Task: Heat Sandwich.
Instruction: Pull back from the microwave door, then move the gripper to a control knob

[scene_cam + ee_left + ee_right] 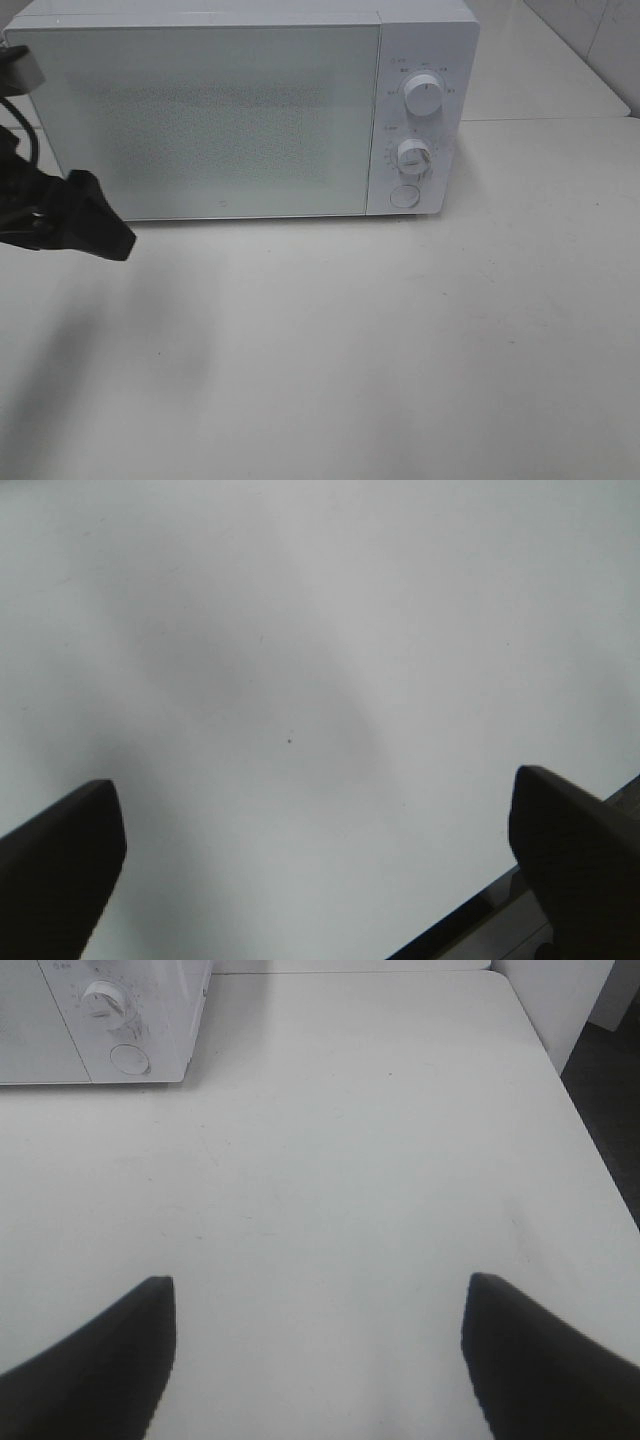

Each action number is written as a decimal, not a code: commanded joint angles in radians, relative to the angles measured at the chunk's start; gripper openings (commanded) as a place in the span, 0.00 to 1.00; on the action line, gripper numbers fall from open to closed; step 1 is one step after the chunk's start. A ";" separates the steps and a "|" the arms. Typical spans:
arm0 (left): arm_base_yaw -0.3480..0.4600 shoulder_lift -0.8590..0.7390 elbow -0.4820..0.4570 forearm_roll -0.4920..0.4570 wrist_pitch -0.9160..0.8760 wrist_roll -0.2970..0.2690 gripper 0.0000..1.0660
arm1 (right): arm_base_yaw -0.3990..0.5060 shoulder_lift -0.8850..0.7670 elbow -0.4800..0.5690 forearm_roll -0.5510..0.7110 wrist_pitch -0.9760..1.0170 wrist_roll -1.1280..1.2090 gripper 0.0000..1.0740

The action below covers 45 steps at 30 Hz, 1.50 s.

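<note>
The left fingers (pixel 60 865) are hanging wide apart over the bench (pixel 300 630) at the left edge, holding nothing. The right fingers (pixel 95 1360) are standing wide apart too. The microwave (pixel 200 120) is sitting shut at the top. I cannot tell where the sandwich is.

White table (pixel 400 350) with a closed white microwave (pixel 200 120)

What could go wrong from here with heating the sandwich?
The microwave door is shut and no sandwich shows, so turning the lower knob might run it empty. The left arm hangs near the door's left edge; a swinging door could hit it.
</note>
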 commanded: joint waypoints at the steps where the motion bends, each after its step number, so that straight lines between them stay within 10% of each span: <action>1: 0.055 -0.033 0.001 0.005 0.057 -0.019 0.93 | -0.001 -0.027 0.003 -0.001 -0.010 -0.016 0.70; 19: 0.221 -0.248 0.041 0.513 0.239 -0.539 0.93 | -0.001 -0.027 0.003 -0.001 -0.010 -0.016 0.70; 45: 0.221 -0.808 0.336 0.557 0.236 -0.552 0.93 | -0.001 -0.027 0.003 -0.001 -0.010 -0.016 0.70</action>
